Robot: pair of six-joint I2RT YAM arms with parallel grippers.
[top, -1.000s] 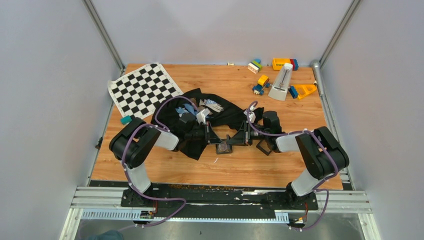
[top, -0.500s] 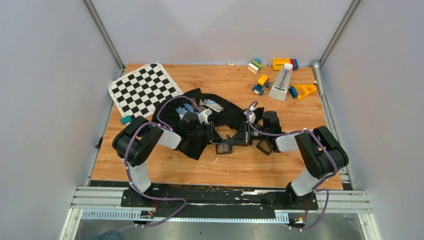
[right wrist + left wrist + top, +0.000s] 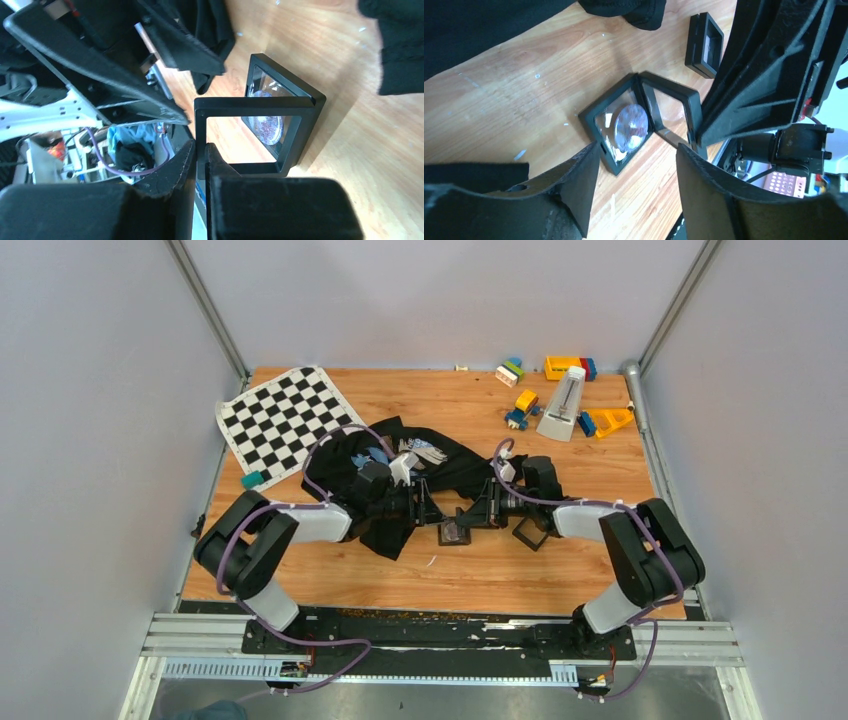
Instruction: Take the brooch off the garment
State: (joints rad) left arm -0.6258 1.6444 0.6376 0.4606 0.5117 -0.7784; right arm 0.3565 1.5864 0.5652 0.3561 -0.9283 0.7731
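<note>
The left gripper (image 3: 636,147) is seen wide open, with nothing gripped. Just past its tips, straight ahead, the round brooch (image 3: 630,127) is found lying flat in a small black case (image 3: 596,112) held up off the desk (image 3: 524,90). The lid (image 3: 250,106) is pinched by the closed right gripper (image 3: 201,150), just across. The garment (image 3: 484,30) is seen farther out, apart from the brooch.
</note>
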